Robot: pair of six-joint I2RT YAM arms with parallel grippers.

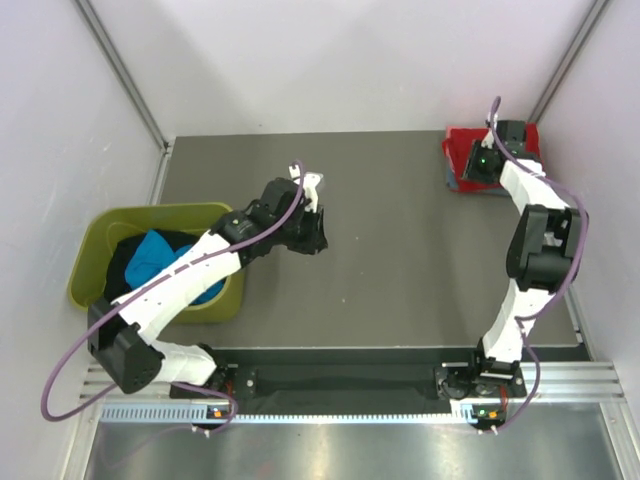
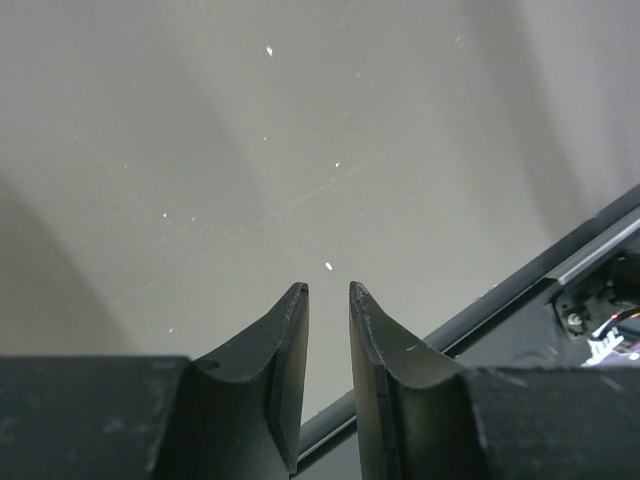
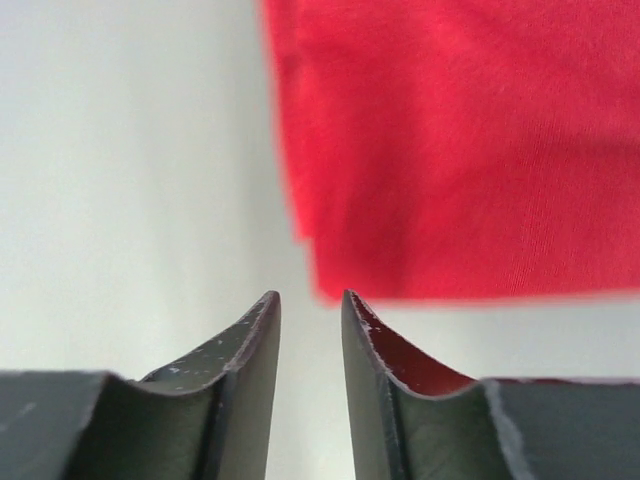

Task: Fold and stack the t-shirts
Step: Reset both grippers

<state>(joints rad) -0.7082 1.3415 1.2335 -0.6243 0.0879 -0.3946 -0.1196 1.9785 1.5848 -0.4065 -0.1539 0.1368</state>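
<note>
A folded bright red t-shirt (image 1: pixel 458 143) lies at the table's far right corner, with a thin blue edge showing under it. My right gripper (image 1: pixel 478 165) hovers over it. In the right wrist view its jaws (image 3: pixel 310 295) stand a little apart with nothing between them, and the red t-shirt (image 3: pixel 450 150) lies just ahead of the tips. A turquoise t-shirt (image 1: pixel 160 255) and a black one (image 1: pixel 125 265) are bunched in the olive-green tub (image 1: pixel 90 250) at the left. My left gripper (image 1: pixel 312 232) hangs above bare table right of the tub, open and empty (image 2: pixel 328 287).
Grey walls close in the table on the left, back and right. A dark rail (image 2: pixel 560 270) runs along the near edge by the arm bases. The tub stands at the table's left edge.
</note>
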